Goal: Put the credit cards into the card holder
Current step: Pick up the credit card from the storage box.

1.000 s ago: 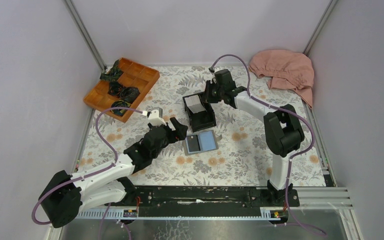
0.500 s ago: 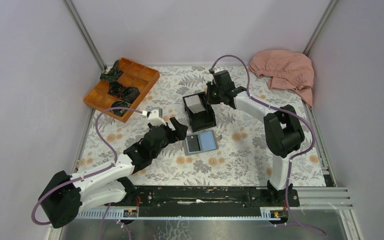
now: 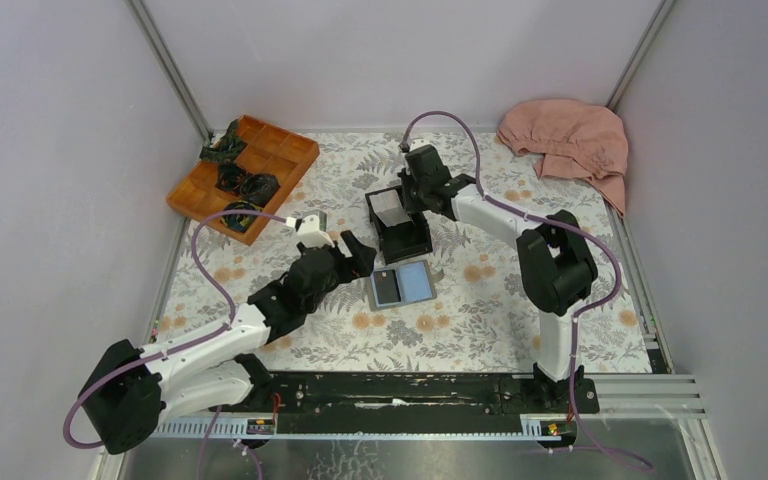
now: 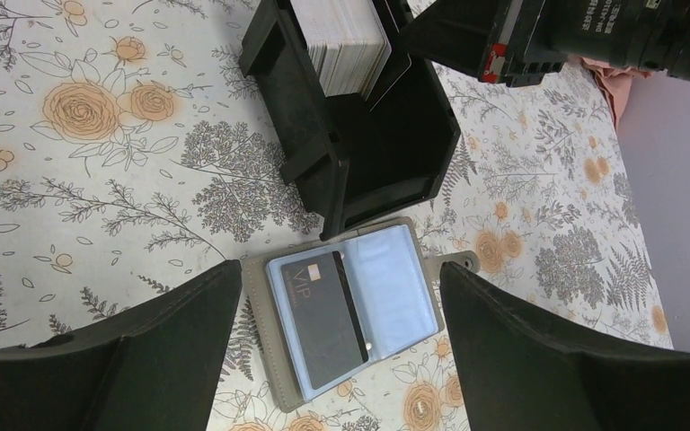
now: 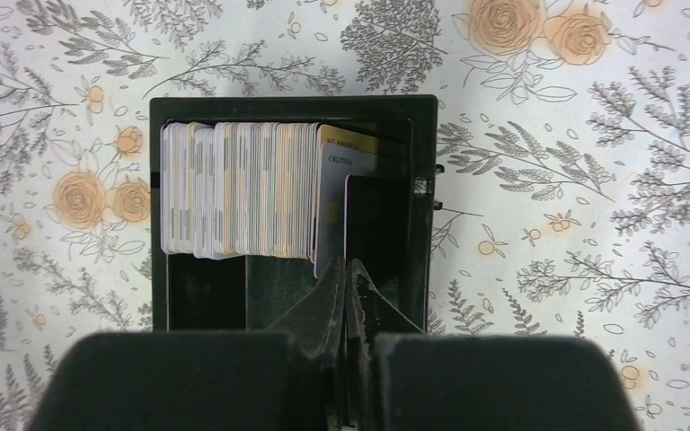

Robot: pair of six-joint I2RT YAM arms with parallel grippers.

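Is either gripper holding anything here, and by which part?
Left gripper open, empty. Right gripper shut at the lower edge of the endmost credit card; a true pinch cannot be told.

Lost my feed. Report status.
Left gripper open by the open wallet. Right gripper shut at the cards in the black box. Nothing in the way.

The left arm (image 3: 225,338) stretches low from the table's (image 3: 480,320) near left corner toward its middle, the left gripper (image 3: 354,257) spread wide. The right arm (image 3: 552,268) bends back toward the far edge, the right gripper (image 5: 346,274) pointing down with its fingers pressed together.
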